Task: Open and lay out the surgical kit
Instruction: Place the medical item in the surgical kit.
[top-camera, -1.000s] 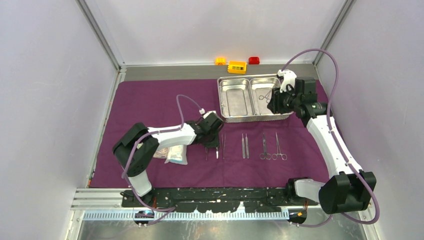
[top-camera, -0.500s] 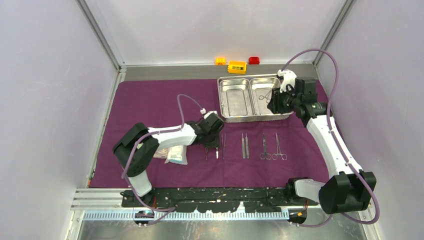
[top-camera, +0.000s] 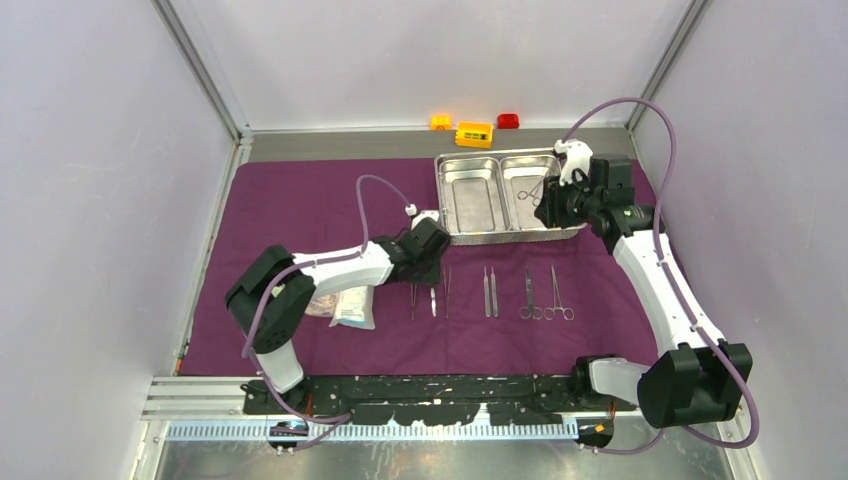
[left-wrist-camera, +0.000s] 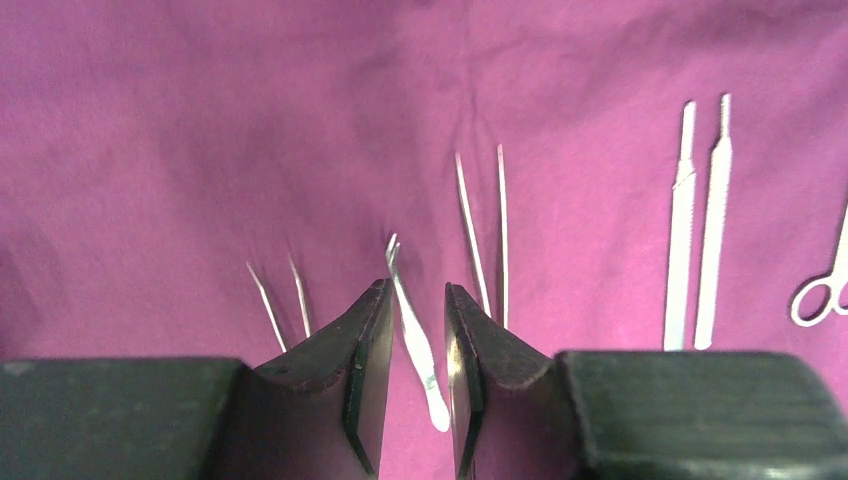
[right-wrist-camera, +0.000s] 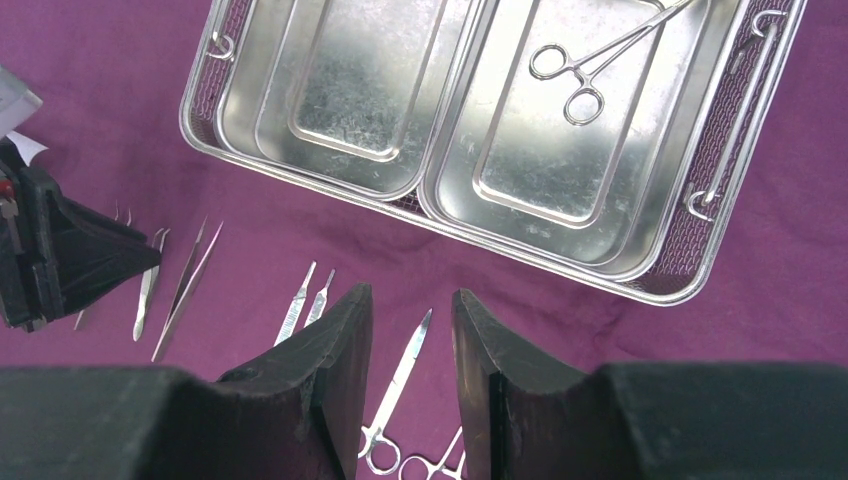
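Note:
The dark-purple cloth (top-camera: 300, 200) is spread flat, with the steel tray (top-camera: 497, 238) at its back right. One clamp (right-wrist-camera: 590, 65) lies in the tray's right compartment. Steel tools lie in a row in front of it: thin tweezers (top-camera: 413, 298), small tweezers (left-wrist-camera: 415, 340), long tweezers (left-wrist-camera: 502, 230), two flat handles (top-camera: 489, 292), scissors (top-camera: 527, 295) and a clamp (top-camera: 557, 295). My left gripper (left-wrist-camera: 416, 290) hovers open just above the small tweezers, which lie on the cloth between its fingers. My right gripper (right-wrist-camera: 410, 293) hangs open and empty over the tray's right front edge.
Clear sealed packets (top-camera: 352, 308) lie on the cloth under the left forearm. Yellow (top-camera: 474, 133), orange (top-camera: 441, 121) and red (top-camera: 508, 120) toy bricks sit beyond the cloth at the back wall. White walls close in both sides.
My left gripper has drawn back toward the tray, uncovering the small tweezers that lie on the cloth. The right arm has not moved.

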